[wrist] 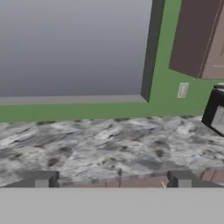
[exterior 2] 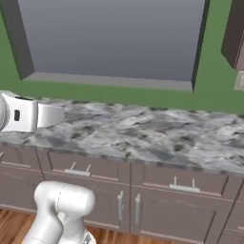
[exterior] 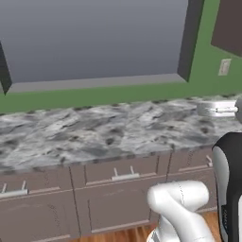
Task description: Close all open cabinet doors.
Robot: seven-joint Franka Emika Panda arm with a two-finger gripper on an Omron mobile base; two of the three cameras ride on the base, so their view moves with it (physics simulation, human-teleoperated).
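Rendered kitchen, seen from behind a white robot arm facing a grey marbled countertop (exterior 2: 157, 133) under a large grey window (exterior 2: 114, 38) on a green wall.

In the hand view, tool (wrist: 111, 179) low at 6 o'clock, its two dark fingertips (wrist: 41, 179) set wide apart with nothing between them: fully spread and empty, probably carried ready for a push on a door edge.

Below the countertop edge in the right base view, a pair of lower cabinet doors (exterior 2: 164, 214) at 5 o'clock, vertical silver bar handles side by side at the seam, both apparently flush and closed. Drawer fronts (exterior 2: 81, 167) with short horizontal handles just above.

In the hand view at 2 o'clock, the side panel of an upper cabinet, mauve-brown, its door apparently closed flush at the front. Beneath it a wall outlet (wrist: 183, 90) and, at 3 o'clock, a dark appliance (wrist: 215, 113), type unclear.

Arm raised above countertop height, plausibly to look for open doors.
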